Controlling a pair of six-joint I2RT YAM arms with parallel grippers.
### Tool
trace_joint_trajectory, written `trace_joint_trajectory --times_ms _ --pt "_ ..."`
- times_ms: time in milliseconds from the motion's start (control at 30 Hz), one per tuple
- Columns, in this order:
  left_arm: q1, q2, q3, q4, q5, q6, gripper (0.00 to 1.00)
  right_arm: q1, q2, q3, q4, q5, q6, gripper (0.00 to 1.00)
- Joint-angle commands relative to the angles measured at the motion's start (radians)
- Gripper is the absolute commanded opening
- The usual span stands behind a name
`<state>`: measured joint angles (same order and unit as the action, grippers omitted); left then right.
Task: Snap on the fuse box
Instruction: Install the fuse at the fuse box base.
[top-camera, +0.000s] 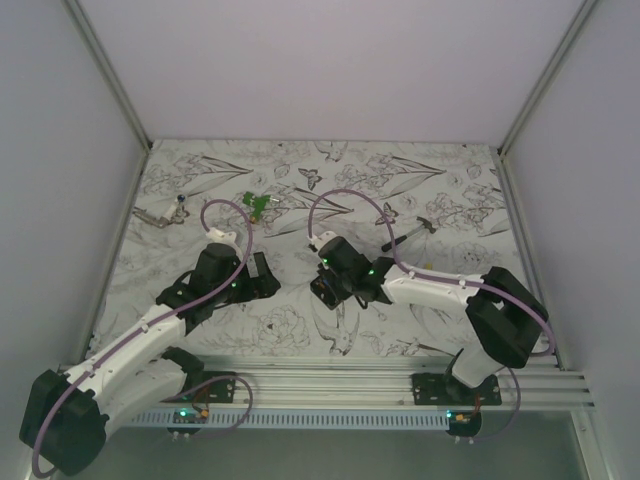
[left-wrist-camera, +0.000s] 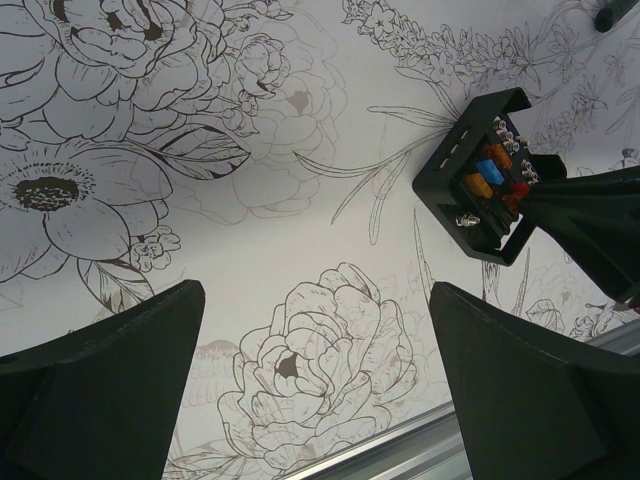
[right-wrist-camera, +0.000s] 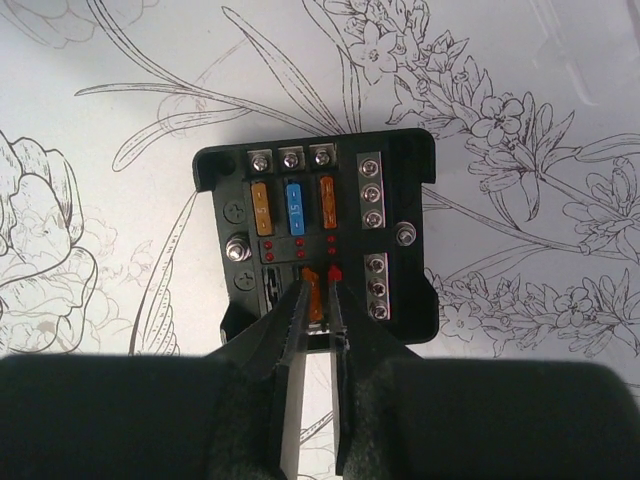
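We see the right gripper (right-wrist-camera: 318, 288) pinching an orange fuse (right-wrist-camera: 313, 285) inside the fuse box (right-wrist-camera: 345, 225) (left gripper (left-wrist-camera: 315, 290) gaping, apart)

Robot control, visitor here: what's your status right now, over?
Left end effector wide open, off to one side. Right end effector pinched on an orange fuse in the small black square plastic fuse box. Nothing blocking.

A table (top-camera: 255, 340) covered in a black-and-white floral print sits enclosed by 3 plain pale walls (top-camera: 330, 70) under soft, even light. 2 metal posts (top-camera: 108, 75) mark the rear corners, and an aluminium rail (top-camera: 340, 385) lines the near edge.
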<state>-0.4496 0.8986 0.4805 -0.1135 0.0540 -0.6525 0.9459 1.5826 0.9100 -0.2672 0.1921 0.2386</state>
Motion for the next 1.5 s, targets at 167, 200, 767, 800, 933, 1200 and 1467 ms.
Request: trace_joint_trajectory --times_ms 167,200,767,800,933,1200,1467 --pt "0.009 -0.004 0.014 -0.035 -0.003 0.021 0.99 0.011 0.017 0.036 -0.028 -0.01 -0.022 0.12" --pt "0.009 -0.004 0.015 -0.035 -0.002 0.021 0.99 0.012 0.012 0.036 -0.03 -0.013 -0.023 0.12" --pt "0.009 -0.003 0.015 -0.035 0.0 0.019 1.0 0.025 0.018 0.054 -0.052 -0.005 -0.029 0.11" --pt "0.009 -0.003 0.015 -0.035 -0.001 0.02 0.99 0.025 0.02 0.056 -0.052 -0.003 -0.033 0.08" --pt "0.008 -0.002 0.015 -0.035 0.0 0.02 1.0 0.025 0.039 0.063 -0.053 0.0 -0.043 0.0" --pt "0.008 0.0 0.015 -0.035 0.0 0.02 1.0 0.025 0.112 0.09 -0.1 0.002 -0.084 0.0" --pt "0.009 0.0 0.013 -0.034 -0.007 0.019 0.99 0.025 0.116 0.064 -0.178 -0.021 -0.065 0.0"
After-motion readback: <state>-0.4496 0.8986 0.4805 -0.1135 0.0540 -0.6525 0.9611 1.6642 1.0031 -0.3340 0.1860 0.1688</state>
